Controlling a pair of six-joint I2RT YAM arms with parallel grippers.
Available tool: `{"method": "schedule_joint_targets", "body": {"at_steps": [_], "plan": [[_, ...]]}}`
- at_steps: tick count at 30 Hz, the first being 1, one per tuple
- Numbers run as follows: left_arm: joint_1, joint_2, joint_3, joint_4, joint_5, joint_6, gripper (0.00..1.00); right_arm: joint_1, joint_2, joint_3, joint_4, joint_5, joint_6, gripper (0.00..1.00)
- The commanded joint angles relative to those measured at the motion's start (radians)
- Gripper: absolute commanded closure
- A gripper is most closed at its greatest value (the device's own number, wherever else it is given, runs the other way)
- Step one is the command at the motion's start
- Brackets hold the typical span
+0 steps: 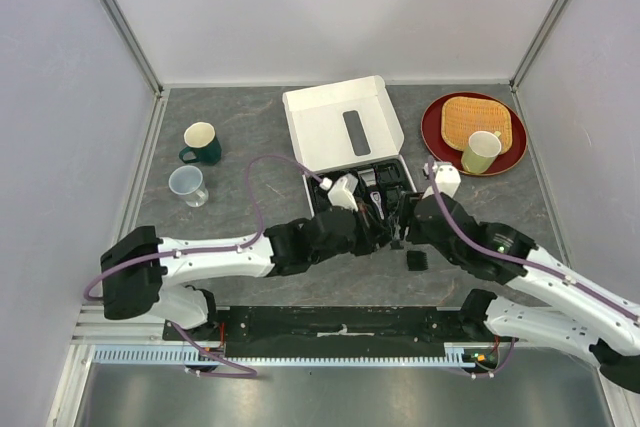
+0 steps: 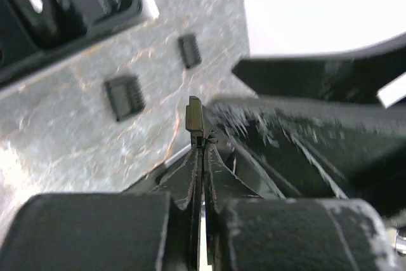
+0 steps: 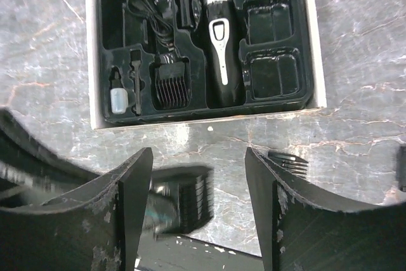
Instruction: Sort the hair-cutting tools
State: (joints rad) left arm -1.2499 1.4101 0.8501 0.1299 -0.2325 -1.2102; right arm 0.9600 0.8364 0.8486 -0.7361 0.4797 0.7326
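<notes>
Comb guards (image 2: 125,96) are lying beside the box (image 3: 317,61).
We're pinching another guard (image 2: 195,115) in our left gripper (image 2: 203,150); right gripper (image 3: 198,157) is gaping.

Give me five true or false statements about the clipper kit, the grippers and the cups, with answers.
1. The clipper lies in the black tray. True.
2. The right gripper is shut on a comb guard. False: the right gripper is open.
3. The left gripper pinches a small black piece. True.
4. Every comb guard is in the tray. False: two comb guards lie on the table.
5. A pale cup stands on the red plate. True.
</notes>
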Motion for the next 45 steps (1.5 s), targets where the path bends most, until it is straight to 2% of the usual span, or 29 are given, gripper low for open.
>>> {"method": "schedule_joint_targets", "body": {"at_steps": [1, 7, 13, 19, 26, 33, 45], "plan": [[0.09, 0.045, 0.075, 0.069, -0.01, 0.104, 0.98, 0.003, -0.074, 0.11, -0.089, 0.047, -0.024, 0.32], [0.21, 0.188, 0.137, 0.186, 0.12, 0.069, 0.98, 0.003, -0.131, 0.168, -0.147, 0.079, -0.064, 0.31], [0.236, 0.332, 0.256, 0.158, 0.183, 0.066, 0.98, 0.002, -0.154, 0.202, -0.184, 0.08, -0.062, 0.3], [0.241, 0.415, 0.271, 0.223, 0.18, 0.028, 0.98, 0.003, -0.174, 0.193, -0.19, 0.065, -0.055, 0.3], [0.244, 0.481, 0.297, 0.174, 0.171, -0.032, 0.98, 0.003, -0.151, 0.201, -0.209, 0.045, -0.044, 0.3], [0.265, 0.51, 0.303, 0.175, 0.157, -0.017, 0.98, 0.003, -0.1, 0.19, -0.209, 0.05, -0.024, 0.3], [0.29, 0.605, 0.354, 0.186, 0.269, -0.074, 0.98, 0.003, -0.06, 0.196, -0.201, 0.079, -0.018, 0.3]]}}
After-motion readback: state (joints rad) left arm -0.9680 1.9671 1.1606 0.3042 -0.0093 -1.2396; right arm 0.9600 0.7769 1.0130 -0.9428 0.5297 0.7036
